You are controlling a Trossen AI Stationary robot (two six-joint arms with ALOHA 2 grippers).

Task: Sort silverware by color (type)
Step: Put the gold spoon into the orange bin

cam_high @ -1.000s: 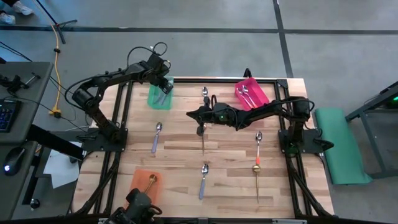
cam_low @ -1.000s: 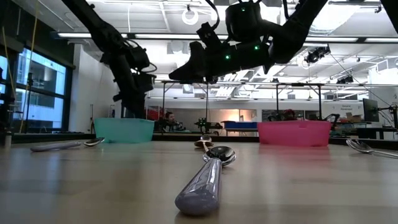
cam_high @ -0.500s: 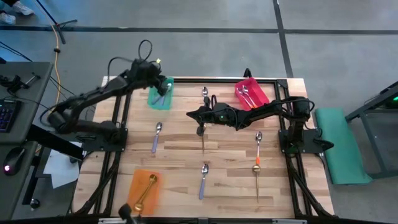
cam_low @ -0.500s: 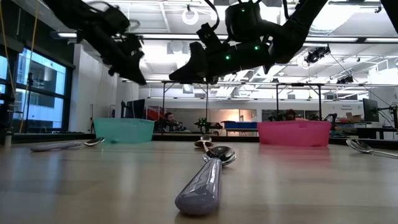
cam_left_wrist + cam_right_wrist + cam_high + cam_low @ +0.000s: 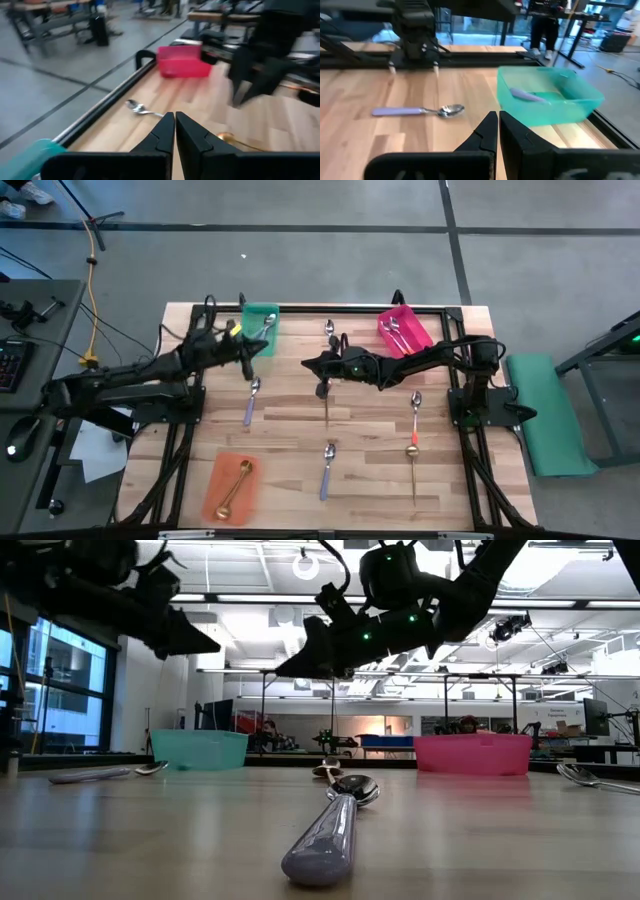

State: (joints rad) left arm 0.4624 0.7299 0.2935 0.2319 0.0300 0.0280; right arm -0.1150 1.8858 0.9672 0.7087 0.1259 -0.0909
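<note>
Item: lavender-handled spoon (image 5: 252, 401), loose on table (image 5: 290, 480) mid-left, long axis running near-to-far, bowl toward the teal bin (image 5: 262, 323), handle toward the near edge. Left gripper (image 5: 250, 352): fingers pressed together, nothing held, hanging just beyond the spoon's bowl end btwn spoon & teal bin, so nearest arm by far; likely needs to drop back along the handle & re-open. Right gripper (image 5: 308, 363): also closed & empty, mid-table, w/ a gold spoon (image 5: 326, 402) just on its near side; other loose spoons lie toward the near & right parts of the table.
</note>
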